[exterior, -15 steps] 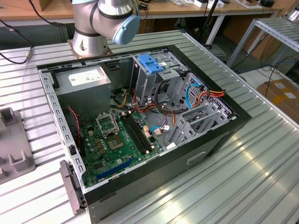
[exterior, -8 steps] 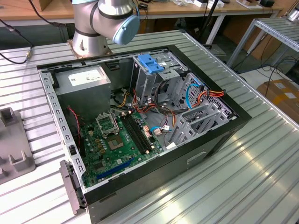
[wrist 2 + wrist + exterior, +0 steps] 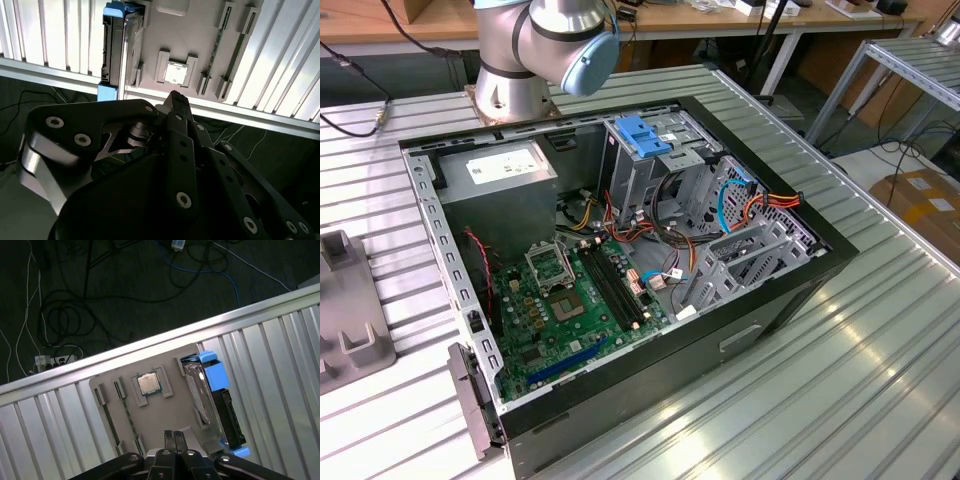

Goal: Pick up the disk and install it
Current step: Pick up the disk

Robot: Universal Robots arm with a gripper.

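"Jaws first: spread or not?"

"Pressed together, tip against tip, with nothing between them. In the first wrist view they hang over the grey holder [image 3: 155, 415], beside the disk [image 3: 220, 405] and apart from it."

"And the disk?"

"On edge in a slot at one side of that holder, with blue rails at both ends. A processor chip [image 3: 147, 383] lies in a pocket near it. The holder rests on the ribbed tabletop [image 3: 280, 365] close to its edge, with floor and loose cables [image 3: 75, 315] beyond. In the exterior view the open computer case [image 3: 670, 375] sits on the same tabletop."

"What might go wrong?"

"I judge that shut jaws brought down would strike the disk's upper edge rather than straddle it. A pinch on the plastic rails alone might flex and slip, and so near the edge a dropped disk could reach the floor. A skewed lift could jam it in the slot or drag the holder and disturb the chip."

"Any writing?"

"A white label on the power supply [image 3: 505, 165] carries print, but I cannot make out any words."
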